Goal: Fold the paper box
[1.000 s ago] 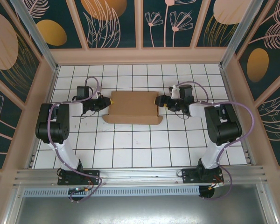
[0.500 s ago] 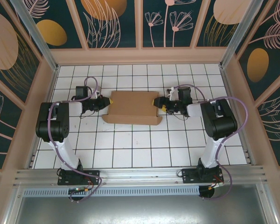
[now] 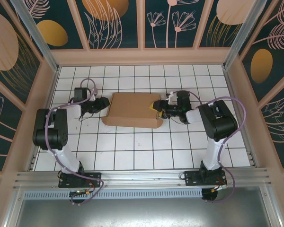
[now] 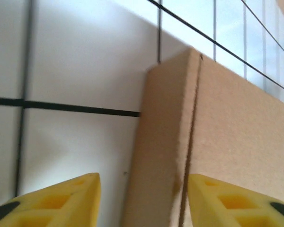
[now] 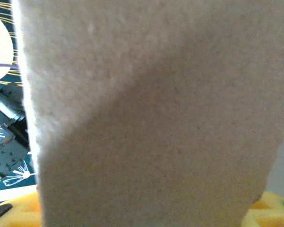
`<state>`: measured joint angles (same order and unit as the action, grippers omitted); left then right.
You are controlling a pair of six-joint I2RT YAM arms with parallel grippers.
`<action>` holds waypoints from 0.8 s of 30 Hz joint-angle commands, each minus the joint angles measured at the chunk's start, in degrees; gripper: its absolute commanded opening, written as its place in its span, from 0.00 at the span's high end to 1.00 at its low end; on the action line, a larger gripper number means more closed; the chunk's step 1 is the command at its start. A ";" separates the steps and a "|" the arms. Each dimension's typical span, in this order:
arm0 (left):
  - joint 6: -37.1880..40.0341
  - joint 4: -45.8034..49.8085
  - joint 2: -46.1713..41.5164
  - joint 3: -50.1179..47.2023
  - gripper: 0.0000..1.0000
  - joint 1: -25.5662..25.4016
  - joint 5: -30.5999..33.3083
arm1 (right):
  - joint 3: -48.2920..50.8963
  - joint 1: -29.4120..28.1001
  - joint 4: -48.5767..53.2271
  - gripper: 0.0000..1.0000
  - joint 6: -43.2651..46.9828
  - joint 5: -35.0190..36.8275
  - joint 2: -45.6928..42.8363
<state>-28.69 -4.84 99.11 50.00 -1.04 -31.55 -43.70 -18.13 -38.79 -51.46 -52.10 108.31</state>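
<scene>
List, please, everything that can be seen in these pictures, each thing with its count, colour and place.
plain brown cardboard box: one, brown, lying flat on the far middle of the table, between the two grippers
white tiled table with black grid lines: one, white, under everything
dark teal wall panels with peach plant patterns: several, around the far and side edges
grey metal rail: one, silver, along the near edge, at the arm bases
left arm: one, black and white, left of the box
right arm: one, black and white, right of the box
left gripper: one, yellow fingers, open at the box's left end
right gripper: one, yellow, open at the box's right end
</scene>
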 commanded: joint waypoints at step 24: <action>70.45 -9.11 -28.42 -19.85 0.41 -44.88 48.04 | 13.18 3.03 -22.03 0.48 -21.13 -7.40 -11.25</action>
<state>32.75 -12.97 68.47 31.33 -45.10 8.16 -31.42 -15.03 -55.64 -70.28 -57.19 99.77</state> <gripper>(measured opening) 0.585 0.528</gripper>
